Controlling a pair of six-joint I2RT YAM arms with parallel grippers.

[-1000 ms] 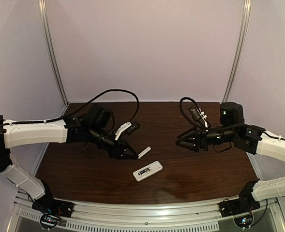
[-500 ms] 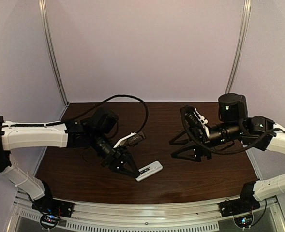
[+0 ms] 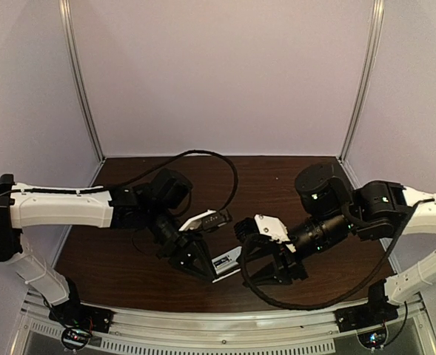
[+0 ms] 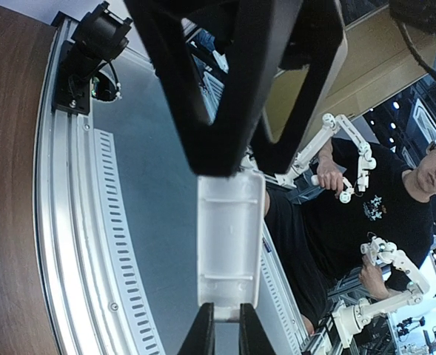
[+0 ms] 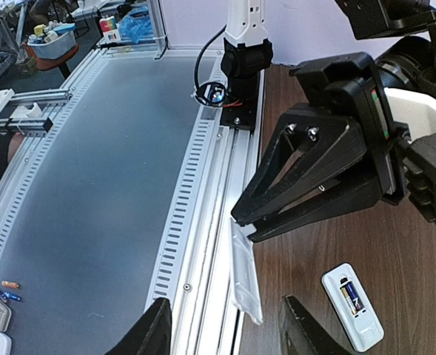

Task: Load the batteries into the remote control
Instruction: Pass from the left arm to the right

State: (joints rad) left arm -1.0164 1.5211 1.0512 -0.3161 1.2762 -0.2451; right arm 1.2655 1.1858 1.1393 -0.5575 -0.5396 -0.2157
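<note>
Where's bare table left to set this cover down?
Bare wood along the back of the table, behind both arms, and at its near-left corner. Near centre is crowded: left end effector and right end effector hang beside the remote control.

My right gripper (image 5: 225, 307) hung spread wide above the table (image 5: 425, 296) edge. Just ahead, the left gripper (image 5: 240, 225) pinched a thin white cover strip (image 5: 246, 281). Beside it the remote control (image 5: 353, 309) lay back-up with a battery (image 5: 351, 296) in its recess.
</note>
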